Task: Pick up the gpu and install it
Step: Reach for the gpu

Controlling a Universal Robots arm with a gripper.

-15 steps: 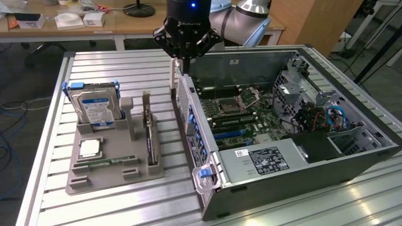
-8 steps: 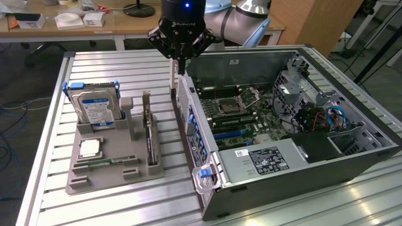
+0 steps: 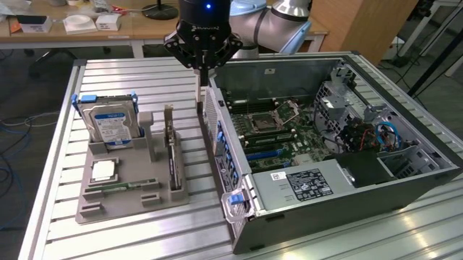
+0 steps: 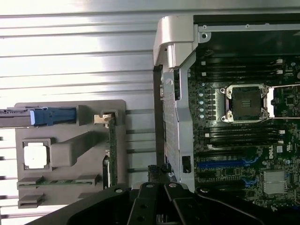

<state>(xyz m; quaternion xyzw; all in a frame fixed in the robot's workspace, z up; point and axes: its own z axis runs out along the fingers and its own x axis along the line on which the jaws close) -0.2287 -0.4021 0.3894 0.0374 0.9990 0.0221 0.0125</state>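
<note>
The end effector (image 3: 203, 77) hung with its fingers pressed fully together and nothing gripped between them. It was poised above the narrow gap between the grey holder (image 3: 116, 208) and the rear wall of the computer case (image 3: 340, 203), with its tips close to the case's upper edge; whether they touched it could not be told. The gpu (image 3: 173, 157) was apart from the end effector. It stood on its long edge in a slot along the side of the holder nearest the case, and the wrist view showed its green board edge and a pale metal bracket at one end. Beside it in the same holder, toward the exterior view's left, a silver hard drive (image 3: 108, 123) with a blue-white label stood upright between blue rails. A square processor chip (image 3: 103, 170) lay flat in a recess in front of the drive, and a narrow green memory stick (image 3: 119, 187) lay in a slot just past the chip. The holder rested on a slatted metal table (image 3: 108, 76), with the case just beside it on the exterior view's right. The case lay open on its side and exposed the motherboard (image 3: 278, 135), an open processor socket (image 3: 264, 122), blue slots (image 3: 268, 155) and a labelled power supply (image 3: 307, 184).
</note>
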